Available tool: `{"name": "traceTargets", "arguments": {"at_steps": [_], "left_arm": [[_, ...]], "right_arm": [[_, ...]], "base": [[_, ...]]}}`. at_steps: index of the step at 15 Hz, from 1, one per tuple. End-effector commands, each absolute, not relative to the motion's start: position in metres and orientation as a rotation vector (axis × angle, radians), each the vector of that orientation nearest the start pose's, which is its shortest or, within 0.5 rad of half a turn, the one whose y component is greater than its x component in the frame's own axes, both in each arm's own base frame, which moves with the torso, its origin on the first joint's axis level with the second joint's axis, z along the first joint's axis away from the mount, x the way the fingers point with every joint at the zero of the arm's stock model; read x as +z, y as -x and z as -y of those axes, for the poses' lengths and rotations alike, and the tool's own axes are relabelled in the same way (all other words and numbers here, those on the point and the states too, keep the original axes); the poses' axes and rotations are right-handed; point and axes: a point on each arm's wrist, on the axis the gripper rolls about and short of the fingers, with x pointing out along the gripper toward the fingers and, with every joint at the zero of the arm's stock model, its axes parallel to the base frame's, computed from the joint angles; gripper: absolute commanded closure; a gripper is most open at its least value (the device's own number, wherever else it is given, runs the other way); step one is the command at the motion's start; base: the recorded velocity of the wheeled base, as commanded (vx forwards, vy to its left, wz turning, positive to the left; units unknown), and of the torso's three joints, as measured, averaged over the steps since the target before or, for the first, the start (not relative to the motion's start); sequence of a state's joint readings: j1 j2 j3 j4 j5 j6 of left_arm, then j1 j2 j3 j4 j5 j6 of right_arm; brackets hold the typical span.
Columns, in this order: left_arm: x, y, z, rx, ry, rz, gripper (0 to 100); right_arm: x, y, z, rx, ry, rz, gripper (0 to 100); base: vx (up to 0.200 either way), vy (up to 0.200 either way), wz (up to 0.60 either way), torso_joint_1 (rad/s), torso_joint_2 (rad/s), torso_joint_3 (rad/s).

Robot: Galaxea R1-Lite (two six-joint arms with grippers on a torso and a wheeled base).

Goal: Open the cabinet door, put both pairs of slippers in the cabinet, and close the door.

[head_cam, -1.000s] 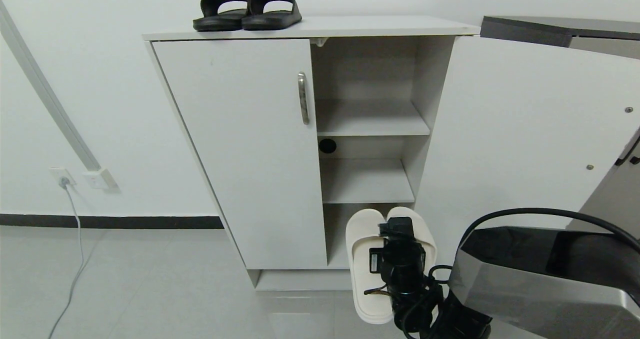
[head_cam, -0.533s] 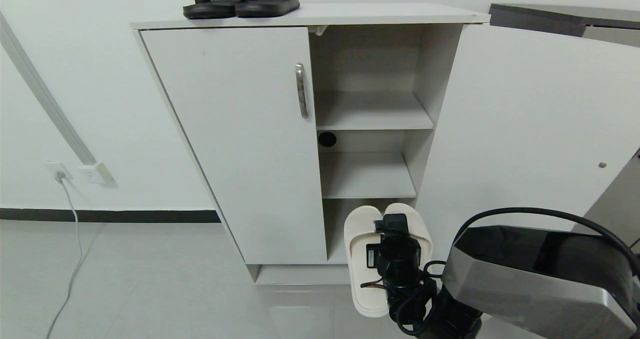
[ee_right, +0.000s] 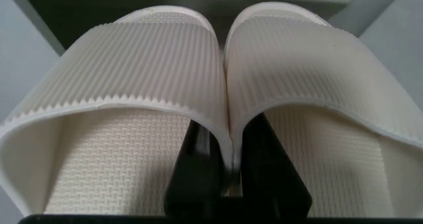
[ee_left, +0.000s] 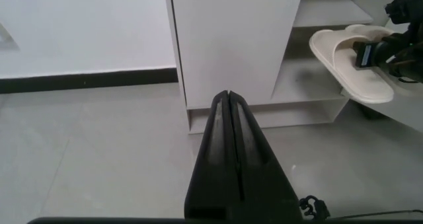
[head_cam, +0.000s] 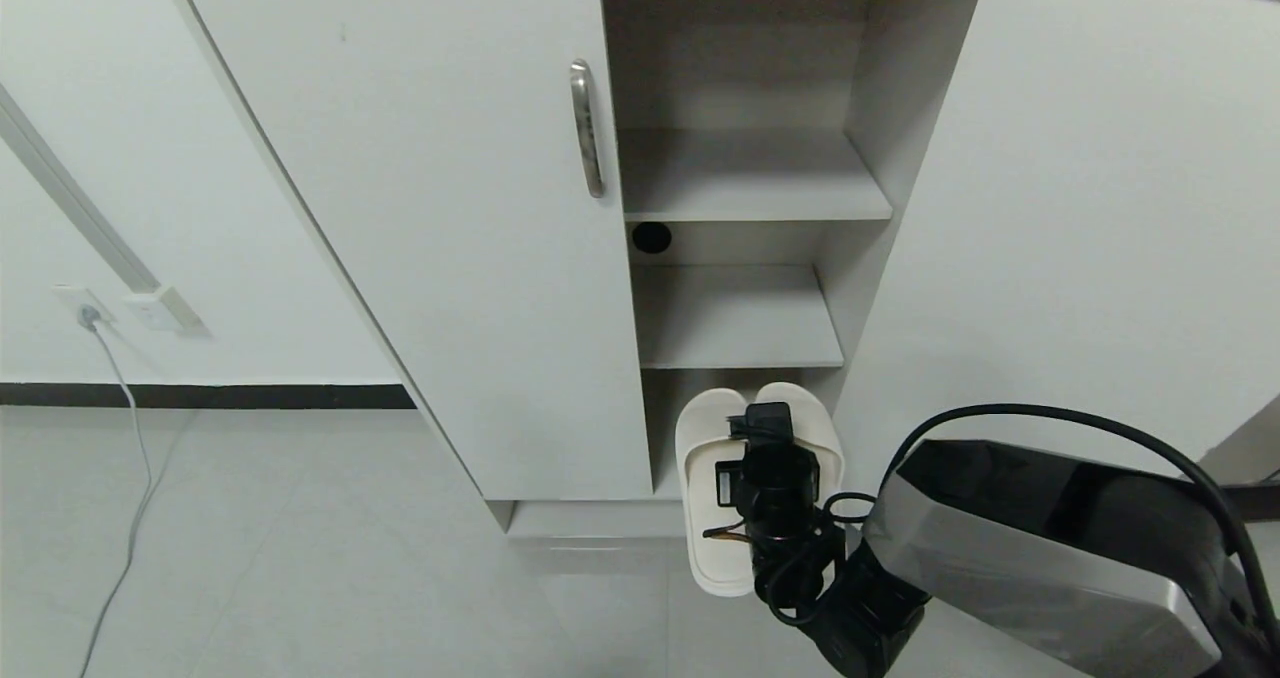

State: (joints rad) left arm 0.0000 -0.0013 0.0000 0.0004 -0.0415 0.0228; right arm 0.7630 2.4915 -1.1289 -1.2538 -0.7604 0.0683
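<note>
Pale floor tiles front the cabinet. Right pincer clamps the white slippers by their inner strap edges, at the lowest compartment's mouth. Left pincer is closed and empty. With so thin a grip, a toe snagging the shelf could drop one.

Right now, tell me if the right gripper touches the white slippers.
Touching: right wrist view shows right gripper clamped on the white slippers at their inner edges.

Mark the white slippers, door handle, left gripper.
white slippers (head_cam: 700, 518), head view, footbed of the left-hand one
door handle (head_cam: 587, 128), head view, middle of the bar
left gripper (ee_left: 228, 98), left wrist view, between its shut fingertips
</note>
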Motion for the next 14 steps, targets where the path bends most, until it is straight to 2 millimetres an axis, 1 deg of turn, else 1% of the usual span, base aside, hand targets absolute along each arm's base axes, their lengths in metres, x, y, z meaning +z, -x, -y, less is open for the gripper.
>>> {"name": "traceTargets", "arguments": {"at_steps": [1,3,5,8,14], "left_arm": [[0.075,0.023,0.001,-0.041,-0.021,0.000,100],[0.075,0.023,0.001,-0.041,-0.021,0.000,100],[0.075,0.023,0.001,-0.041,-0.021,0.000,100],[0.075,0.023,0.001,-0.041,-0.020,0.000,100],[0.075,0.023,0.001,-0.041,-0.020,0.000,100]], "right_arm": [[0.014,-0.335,-0.297,-0.002,-0.001,-0.071,100],[0.019,-0.335,-0.298,-0.002,-0.028,-0.030,100],[0.029,-0.340,-0.293,-0.011,-0.027,0.039,100],[0.039,-0.339,-0.292,0.004,-0.022,0.108,100],[0.044,-0.339,-0.291,0.026,-0.004,0.147,100]], "base": [[0.000,0.000,0.00,0.002,0.01,-0.188],[0.000,0.000,0.00,0.005,0.00,-0.141],[0.000,0.000,0.00,0.000,0.00,0.000],[0.000,0.000,0.00,0.000,0.00,0.000],[0.000,0.000,0.00,0.000,0.00,0.000]]}}
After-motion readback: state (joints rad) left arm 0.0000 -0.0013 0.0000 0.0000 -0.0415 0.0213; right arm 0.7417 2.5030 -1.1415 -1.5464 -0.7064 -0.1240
